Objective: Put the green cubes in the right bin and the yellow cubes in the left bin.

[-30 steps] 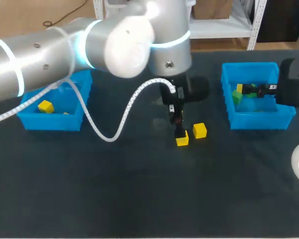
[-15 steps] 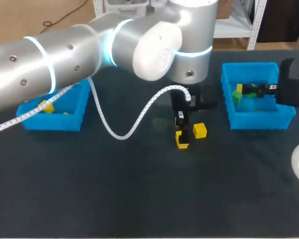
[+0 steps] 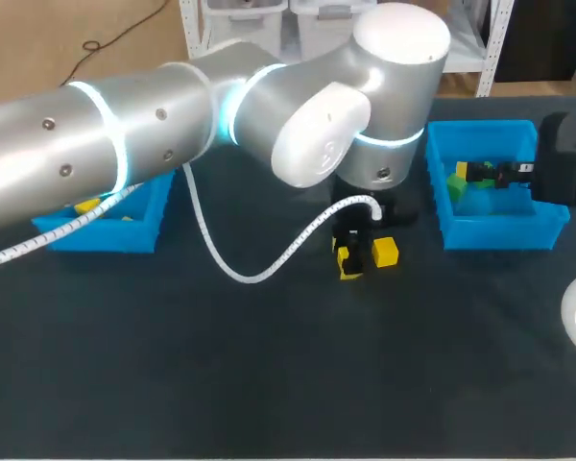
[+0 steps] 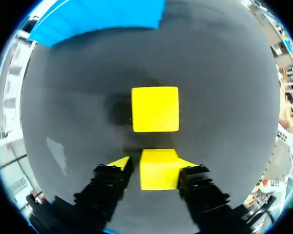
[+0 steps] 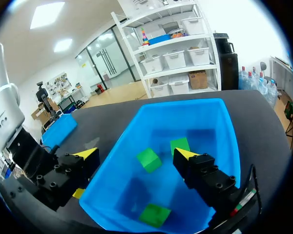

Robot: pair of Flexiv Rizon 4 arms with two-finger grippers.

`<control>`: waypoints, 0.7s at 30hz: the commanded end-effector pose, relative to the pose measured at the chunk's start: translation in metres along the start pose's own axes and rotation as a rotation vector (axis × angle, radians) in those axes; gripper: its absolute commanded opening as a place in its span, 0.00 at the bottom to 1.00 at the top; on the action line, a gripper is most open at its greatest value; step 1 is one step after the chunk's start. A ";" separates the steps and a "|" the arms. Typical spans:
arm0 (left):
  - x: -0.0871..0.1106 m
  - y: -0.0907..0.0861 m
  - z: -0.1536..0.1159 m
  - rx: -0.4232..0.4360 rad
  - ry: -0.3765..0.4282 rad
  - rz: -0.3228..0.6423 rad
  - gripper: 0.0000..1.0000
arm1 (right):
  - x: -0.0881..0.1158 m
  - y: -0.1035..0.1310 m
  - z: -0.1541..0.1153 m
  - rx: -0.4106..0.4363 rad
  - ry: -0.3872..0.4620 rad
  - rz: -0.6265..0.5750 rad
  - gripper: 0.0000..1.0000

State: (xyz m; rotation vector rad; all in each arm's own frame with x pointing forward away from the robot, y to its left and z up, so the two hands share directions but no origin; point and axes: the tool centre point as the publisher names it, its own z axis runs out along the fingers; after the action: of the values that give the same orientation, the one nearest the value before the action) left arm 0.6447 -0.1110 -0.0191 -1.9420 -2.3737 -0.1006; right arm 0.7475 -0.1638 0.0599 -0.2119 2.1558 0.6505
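**Left gripper straddles a yellow cube, right gripper over the right bin**

Left wrist view: the left gripper [image 4: 154, 165] sits around a yellow cube [image 4: 158, 170] on the table. One finger is against it and a thin dark gap shows at the other, so it is narrow but not clamped. A second yellow cube [image 4: 155, 109] lies just ahead, apart from the first.

The head view shows those fingers at the first cube. It also shows that the two cubes lie mid-table, the second one to the right.

Right wrist view: the right gripper [image 5: 136, 154] is spread wide with nothing held, above the right bin [image 5: 185, 105]. Three green cubes [image 5: 149, 160] lie inside. The head view shows only a bit of green there.

The left bin [image 3: 96, 235] is at the table's left. A yellow cube inside it [image 3: 88, 206] is half hidden by the arm.

The table [image 3: 269, 384] has a dark matte top.
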 end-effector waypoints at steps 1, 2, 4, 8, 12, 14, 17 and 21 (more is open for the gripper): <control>0.010 0.002 0.003 -0.019 -0.053 -0.025 0.00 | -0.001 -0.001 -0.001 -0.006 0.003 0.002 1.00; 0.011 0.004 0.002 -0.022 -0.057 -0.029 0.00 | -0.001 -0.001 -0.001 -0.006 0.003 0.002 1.00; 0.014 0.011 -0.007 -0.044 -0.082 -0.067 0.00 | -0.001 -0.001 -0.001 -0.006 0.003 0.002 1.00; 0.026 0.033 -0.031 -0.061 -0.171 -0.189 0.00 | -0.001 -0.001 -0.001 -0.006 0.003 0.002 1.00; 0.051 0.070 -0.069 -0.079 -0.292 -0.371 0.00 | -0.001 -0.001 -0.001 -0.006 0.003 0.002 1.00; 0.067 0.089 -0.085 -0.089 -0.338 -0.469 0.00 | -0.001 -0.001 -0.001 -0.006 0.003 0.002 1.00; 0.095 0.120 -0.105 -0.087 -0.397 -0.623 0.00 | -0.001 -0.001 -0.001 -0.006 0.003 0.002 1.00; 0.131 0.149 -0.121 -0.132 -0.448 -0.778 0.00 | -0.001 -0.001 -0.001 -0.006 0.003 0.002 1.00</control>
State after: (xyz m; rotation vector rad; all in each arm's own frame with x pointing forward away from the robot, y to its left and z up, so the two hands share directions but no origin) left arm 0.7623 -0.0026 0.0985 -1.3653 -3.0199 -0.0067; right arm 0.7475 -0.1638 0.0599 -0.2119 2.1558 0.6504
